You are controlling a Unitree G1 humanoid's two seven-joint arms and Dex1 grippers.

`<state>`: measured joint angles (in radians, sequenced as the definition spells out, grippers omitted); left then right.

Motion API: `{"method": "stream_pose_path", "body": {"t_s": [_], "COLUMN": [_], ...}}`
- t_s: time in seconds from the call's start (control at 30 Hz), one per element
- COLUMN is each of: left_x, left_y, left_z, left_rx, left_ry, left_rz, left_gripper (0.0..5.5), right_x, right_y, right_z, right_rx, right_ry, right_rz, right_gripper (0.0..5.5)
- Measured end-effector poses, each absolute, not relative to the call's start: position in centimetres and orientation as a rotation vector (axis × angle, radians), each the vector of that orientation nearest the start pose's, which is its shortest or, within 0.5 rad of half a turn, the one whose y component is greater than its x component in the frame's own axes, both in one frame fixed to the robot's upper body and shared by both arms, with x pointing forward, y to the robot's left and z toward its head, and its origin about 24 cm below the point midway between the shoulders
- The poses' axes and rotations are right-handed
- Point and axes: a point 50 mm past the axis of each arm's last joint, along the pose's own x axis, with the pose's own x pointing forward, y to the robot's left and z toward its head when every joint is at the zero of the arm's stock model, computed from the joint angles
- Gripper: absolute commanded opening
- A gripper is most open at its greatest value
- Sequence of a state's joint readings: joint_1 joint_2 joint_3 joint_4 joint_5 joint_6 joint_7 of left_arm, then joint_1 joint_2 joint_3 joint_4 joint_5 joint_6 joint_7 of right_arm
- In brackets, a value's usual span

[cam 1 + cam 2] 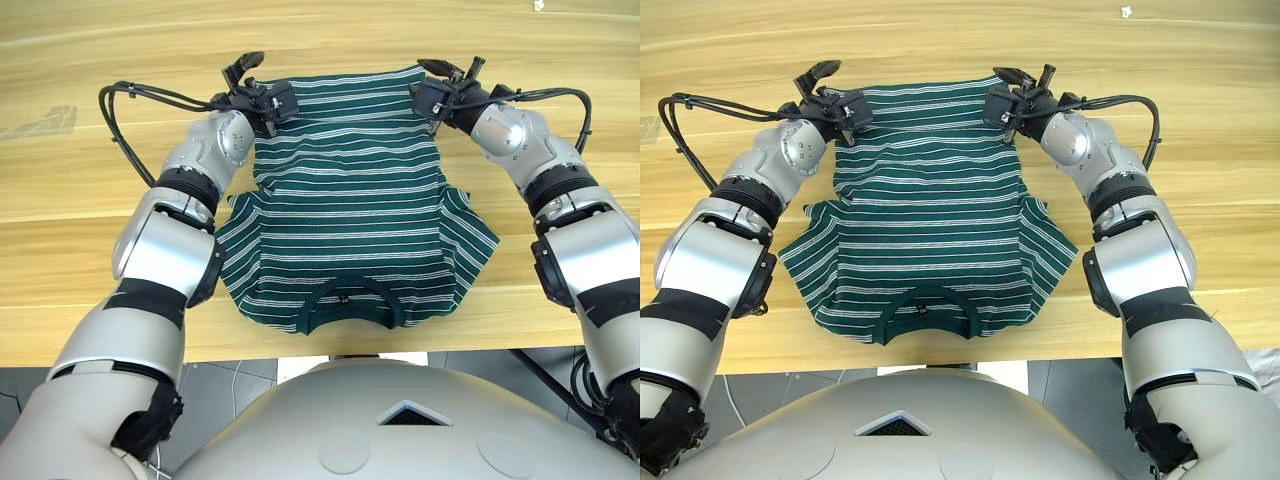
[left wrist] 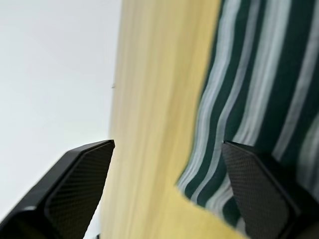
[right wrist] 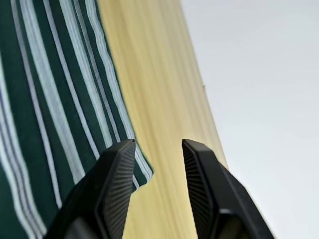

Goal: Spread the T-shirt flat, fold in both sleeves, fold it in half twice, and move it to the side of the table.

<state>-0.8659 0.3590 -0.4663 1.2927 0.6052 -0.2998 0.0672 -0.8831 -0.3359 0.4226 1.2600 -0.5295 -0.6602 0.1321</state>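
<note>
Likely soft, light, limp T-shirt (image 1: 350,220), flat on table (image 1: 100,200), collar at 6 o'clock, hem at 12. Best pinched at hem corners. Left gripper (image 2: 167,167) at 11, spread wide, corner between fingers, nothing held. Right gripper (image 3: 157,149) at 1, part open, one finger over corner, empty.

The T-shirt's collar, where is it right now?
In the left eye view the collar lies flat by the near edge of the table, closest to the robot and midway between its two arms.
</note>
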Motion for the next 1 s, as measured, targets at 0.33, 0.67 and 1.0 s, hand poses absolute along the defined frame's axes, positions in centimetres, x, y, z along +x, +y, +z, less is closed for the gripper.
{"method": "stream_pose_path", "body": {"t_s": [0.33,0.67,1.0], "left_x": [38.1,26.3,9.6], "left_y": [24.0,24.5,24.3], "left_z": [12.6,10.4,7.0], "left_rx": [1.257,0.596,-0.008], "left_ry": [-0.236,-0.286,0.122], "left_rz": [0.087,0.008,0.148], "left_gripper": [3.97,3.97,3.97], "right_x": [35.8,33.4,29.4], "right_y": [-12.9,-16.6,-19.2], "right_z": [8.1,8.9,9.8], "right_rx": [-0.89,-0.475,-0.149], "right_ry": [-0.325,-0.476,-0.551], "right_rz": [0.689,0.381,0.106], "right_gripper": [1.73,1.73,1.73]}}
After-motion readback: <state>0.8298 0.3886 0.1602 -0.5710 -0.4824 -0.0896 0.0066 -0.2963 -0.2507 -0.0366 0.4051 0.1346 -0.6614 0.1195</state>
